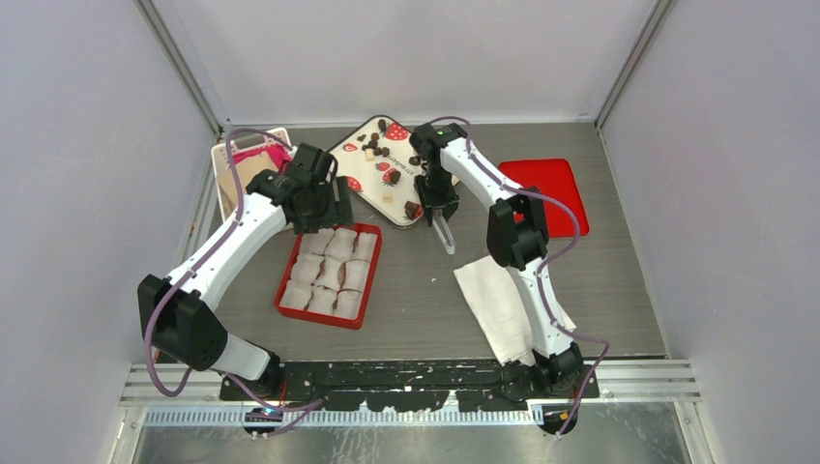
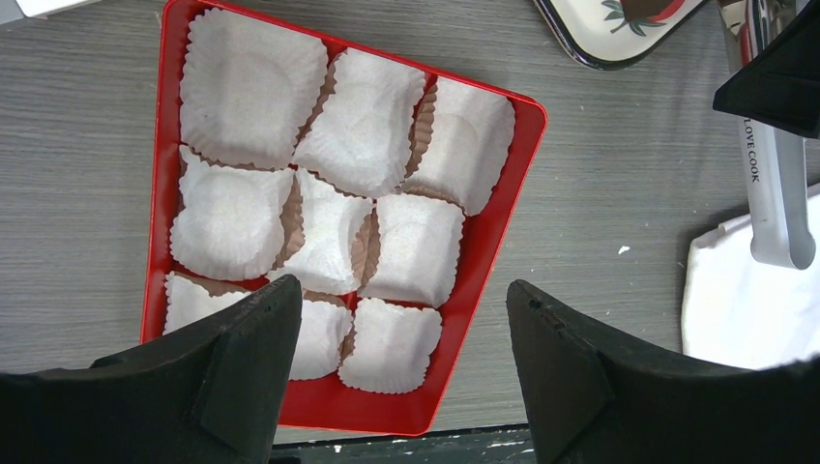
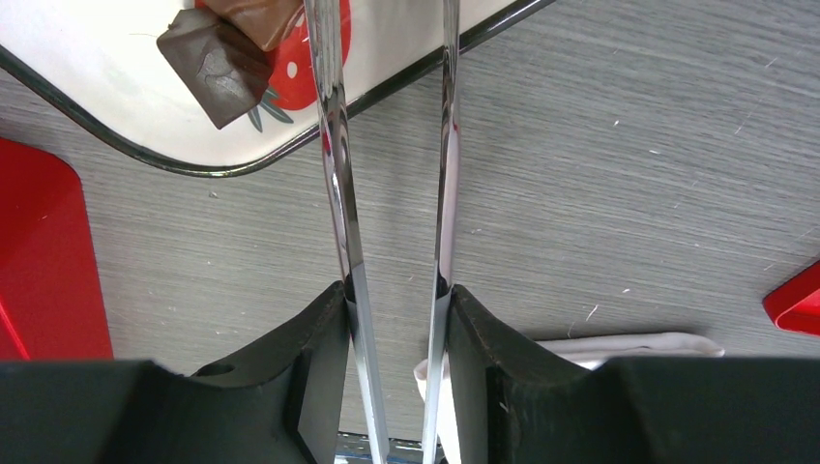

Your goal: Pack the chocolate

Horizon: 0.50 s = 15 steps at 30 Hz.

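Chocolate pieces [image 1: 379,147] lie scattered on a white tray printed with strawberries [image 1: 360,181]. My right gripper [image 1: 437,196] [image 3: 396,295] is shut on a pair of metal tongs [image 1: 444,233] [image 3: 335,145], which reach out over that tray's near edge. A dark brown chocolate cube [image 3: 217,64] lies just left of the tongs' left arm; the tong tips are out of frame. A red box [image 1: 319,319] [image 2: 503,222] holds several empty white paper cups [image 2: 334,232]. Above the box's far end my left gripper [image 1: 324,208] [image 2: 401,300] hangs open with nothing in it.
A red lid [image 1: 546,193] lies at the back right. A white napkin [image 1: 498,300] [image 3: 619,346] is spread in front of the right arm. A box with pink contents [image 1: 253,159] stands at the back left, by the wall.
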### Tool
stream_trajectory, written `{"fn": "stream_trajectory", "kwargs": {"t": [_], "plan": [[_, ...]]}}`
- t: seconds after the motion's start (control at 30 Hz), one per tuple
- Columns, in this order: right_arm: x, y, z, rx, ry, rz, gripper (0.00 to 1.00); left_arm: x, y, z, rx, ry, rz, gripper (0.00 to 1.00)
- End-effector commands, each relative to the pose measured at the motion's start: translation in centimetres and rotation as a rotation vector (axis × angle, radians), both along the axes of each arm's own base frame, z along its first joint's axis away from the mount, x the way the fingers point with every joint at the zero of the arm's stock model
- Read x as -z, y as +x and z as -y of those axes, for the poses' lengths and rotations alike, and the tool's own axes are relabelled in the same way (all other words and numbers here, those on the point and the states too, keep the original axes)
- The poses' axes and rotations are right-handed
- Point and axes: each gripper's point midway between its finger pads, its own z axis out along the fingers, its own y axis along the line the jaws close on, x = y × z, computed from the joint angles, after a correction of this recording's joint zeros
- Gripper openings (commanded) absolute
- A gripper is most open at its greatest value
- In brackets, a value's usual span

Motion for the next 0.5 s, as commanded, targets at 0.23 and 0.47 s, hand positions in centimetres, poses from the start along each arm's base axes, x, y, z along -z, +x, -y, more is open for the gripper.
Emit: {"fn": "stream_trajectory", "kwargs": {"t": [0.23, 0.47], "plan": [[-6.9, -0.6, -0.6, 0.007, 0.114, 0.133, 0.01, -3.6, 1.2, -2.4, -0.039, 0.012, 0.096, 0.79], [-10.4, -3.0, -2.0, -0.015, 0.225, 0.159, 0.01, -5.8, 1.1, -5.7, -0.116, -0.009, 0.139, 0.79]]}}
